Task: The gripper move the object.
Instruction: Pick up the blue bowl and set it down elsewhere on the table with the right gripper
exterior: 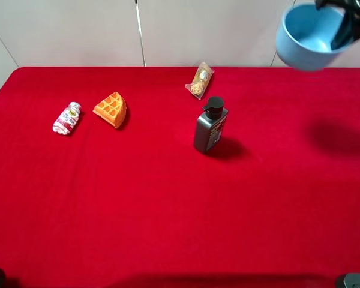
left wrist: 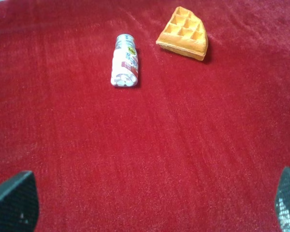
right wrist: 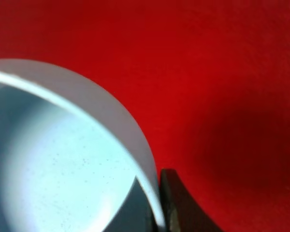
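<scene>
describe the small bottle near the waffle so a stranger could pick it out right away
On the red table, look to the left side of the high view, where two things sit close together. The small bottle lies on its side just left of the orange waffle wedge. It is the only white-and-pink thing, far smaller than the upright dark pump bottle.

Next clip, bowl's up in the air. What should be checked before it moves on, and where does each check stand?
1. Grip: right gripper pinches the rim of the light blue bowl: ok.
2. Lift: bowl is off the red cloth, with its shadow below: ok.
3. Level: bowl is tilted: not ok.
4. Contents: the visible inside is empty: ok.
5. Path: pump bottle is upright and well apart: ok.
6. Left gripper is open, with the waffle wedge ahead of it: ok.
</scene>
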{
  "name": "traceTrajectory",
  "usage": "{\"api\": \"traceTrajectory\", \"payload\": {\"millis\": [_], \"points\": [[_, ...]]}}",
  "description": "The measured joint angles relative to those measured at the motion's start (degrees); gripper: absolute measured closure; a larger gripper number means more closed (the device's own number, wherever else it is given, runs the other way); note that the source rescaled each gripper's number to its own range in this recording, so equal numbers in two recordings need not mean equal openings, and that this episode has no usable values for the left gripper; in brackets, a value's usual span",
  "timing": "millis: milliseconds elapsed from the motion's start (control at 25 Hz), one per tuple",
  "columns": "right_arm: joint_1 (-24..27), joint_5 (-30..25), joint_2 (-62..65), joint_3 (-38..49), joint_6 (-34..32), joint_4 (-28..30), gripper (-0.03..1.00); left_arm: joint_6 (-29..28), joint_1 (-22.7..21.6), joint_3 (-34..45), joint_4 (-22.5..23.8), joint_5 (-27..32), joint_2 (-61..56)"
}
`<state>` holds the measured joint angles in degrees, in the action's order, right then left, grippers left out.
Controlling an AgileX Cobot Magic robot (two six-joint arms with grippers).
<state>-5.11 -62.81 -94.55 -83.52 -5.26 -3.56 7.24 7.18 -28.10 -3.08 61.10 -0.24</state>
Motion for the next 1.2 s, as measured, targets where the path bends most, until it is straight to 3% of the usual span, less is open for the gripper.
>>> {"api": "traceTrajectory", "payload": {"millis": [320, 840, 1200], "points": [[-9.49, -4.50, 0.17, -4.04, -0.61, 0.00, 0.97, 0.00, 0.00, 0.00, 0.00, 0.00, 0.00], [-23.69, -4.45, -1.15, -4.45, -4.27, -0.16, 0.97, 0.00, 0.00, 0.00, 0.00, 0.00, 0.00], [-33.63, -4.01, -7.84, -9.22, -6.10, -0.93, 0.97, 0.00, 0.00, 0.00, 0.00, 0.00, 0.00]]}}
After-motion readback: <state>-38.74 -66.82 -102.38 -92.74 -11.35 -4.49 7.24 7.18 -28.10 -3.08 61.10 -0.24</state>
